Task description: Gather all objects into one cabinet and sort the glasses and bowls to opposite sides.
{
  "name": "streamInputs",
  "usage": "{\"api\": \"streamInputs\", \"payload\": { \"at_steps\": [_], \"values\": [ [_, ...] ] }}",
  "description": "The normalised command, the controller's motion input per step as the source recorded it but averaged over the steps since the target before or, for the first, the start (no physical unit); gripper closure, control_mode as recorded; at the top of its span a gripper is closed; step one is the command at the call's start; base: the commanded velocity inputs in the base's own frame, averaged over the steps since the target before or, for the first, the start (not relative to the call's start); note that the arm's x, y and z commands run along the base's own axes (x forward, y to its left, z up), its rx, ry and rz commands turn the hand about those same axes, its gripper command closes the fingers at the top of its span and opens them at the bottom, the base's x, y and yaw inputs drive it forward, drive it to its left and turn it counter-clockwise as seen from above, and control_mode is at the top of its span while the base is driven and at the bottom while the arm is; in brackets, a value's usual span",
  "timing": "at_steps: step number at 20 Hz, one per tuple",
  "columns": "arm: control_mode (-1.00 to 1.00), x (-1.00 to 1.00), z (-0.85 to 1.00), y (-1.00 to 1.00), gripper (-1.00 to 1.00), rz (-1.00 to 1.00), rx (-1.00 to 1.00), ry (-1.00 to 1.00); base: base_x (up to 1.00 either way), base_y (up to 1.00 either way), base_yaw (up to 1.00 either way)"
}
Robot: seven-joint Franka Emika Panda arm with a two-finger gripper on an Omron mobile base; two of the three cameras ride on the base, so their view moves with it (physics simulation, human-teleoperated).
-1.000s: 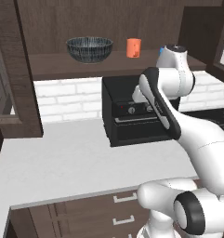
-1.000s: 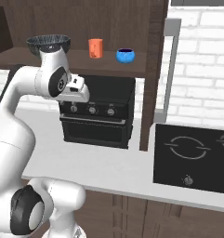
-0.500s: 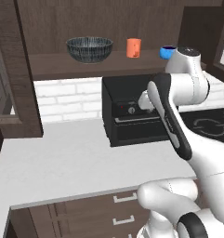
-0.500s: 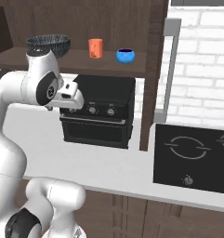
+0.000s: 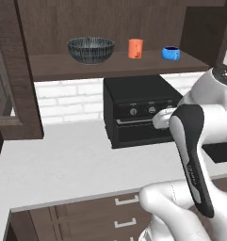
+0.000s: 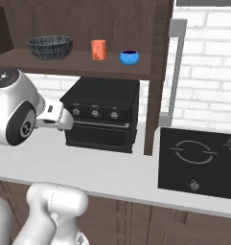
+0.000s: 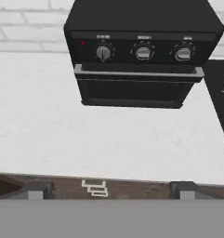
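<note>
On the shelf board of the dark-brown wall cabinet point(image 5: 110, 67) three objects stand in a row. The wide dark striped bowl point(image 5: 90, 49) point(image 6: 50, 47) is on the left, the small orange cup point(image 5: 135, 48) point(image 6: 98, 49) in the middle, and the small blue item point(image 5: 170, 52) point(image 6: 129, 57) on the right. My gripper point(image 7: 111, 191) is open and empty, its two tips far apart at the bottom of the hand view. It hangs below the shelf, over the counter, in front of the black oven. The white hand point(image 6: 55, 116) shows at oven height.
A black toaster oven point(image 5: 138, 110) point(image 7: 141, 51) stands on the pale counter point(image 5: 63, 160) under the shelf. A black cooktop point(image 6: 198, 158) lies to the right. The cabinet's upright side point(image 6: 155, 72) reaches down to the counter. An open door point(image 5: 16, 70) hangs at the left.
The gripper opened wide. The arm drew back from the shelf's middle and dropped to oven height, leaving the blue item standing on the shelf.
</note>
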Motion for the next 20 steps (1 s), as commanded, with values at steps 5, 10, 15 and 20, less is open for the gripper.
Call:
{"api": "streamInputs", "payload": {
  "at_steps": [5,10,15,20],
  "values": [
    [-1.00,-0.18,0.41,0.00,-1.00,0.00,0.05,0.01,0.00,0.00,0.00],
    [-1.00,0.00,0.28,0.00,-1.00,-0.05,0.05,0.08,0.00,0.00,0.00],
    [-1.00,-0.28,-0.01,-0.02,-1.00,-0.06,0.00,0.04,0.00,0.00,0.00],
    [-1.00,-0.43,-0.07,-0.03,-1.00,-0.05,0.00,0.09,0.00,0.00,0.00]
  ]
}}
